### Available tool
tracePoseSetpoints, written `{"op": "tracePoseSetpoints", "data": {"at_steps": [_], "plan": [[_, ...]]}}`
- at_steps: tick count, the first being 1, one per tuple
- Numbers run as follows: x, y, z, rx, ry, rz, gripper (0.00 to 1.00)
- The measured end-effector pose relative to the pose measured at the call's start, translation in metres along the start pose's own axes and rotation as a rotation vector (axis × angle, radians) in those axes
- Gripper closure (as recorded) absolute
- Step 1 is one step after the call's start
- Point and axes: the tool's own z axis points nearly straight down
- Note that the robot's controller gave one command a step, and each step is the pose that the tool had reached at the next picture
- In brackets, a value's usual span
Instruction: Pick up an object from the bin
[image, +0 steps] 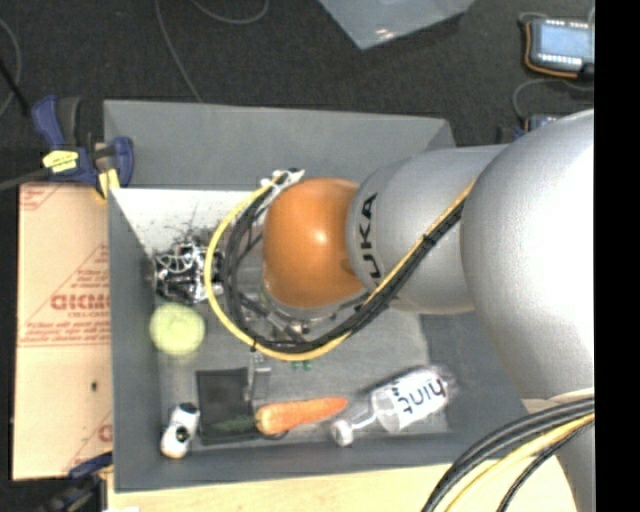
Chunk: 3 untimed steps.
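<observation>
one flat black pad (220, 392), tool (257, 372) over it, orange carrot (305, 411) beside

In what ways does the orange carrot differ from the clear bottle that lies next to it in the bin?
The carrot is orange and opaque; the bottle is clear, with a white label bearing dark letters. The carrot narrows toward its right end; the bottle is narrow at its left, capped end and looks thicker. Both lie on their sides near the bin's lower wall, close together.
</observation>
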Motion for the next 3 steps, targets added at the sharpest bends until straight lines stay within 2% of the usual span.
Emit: {"op": "tracePoseSetpoints", "data": {"at_steps": [1, 2, 3], "plan": [[0.016, 0.026, 0.050, -0.001, -0.001, -0.018, 1.00], [0.016, 0.026, 0.050, -0.001, -0.001, -0.017, 1.00], [0.021, 0.024, 0.010, 0.001, 0.007, -0.010, 1.00]]}}
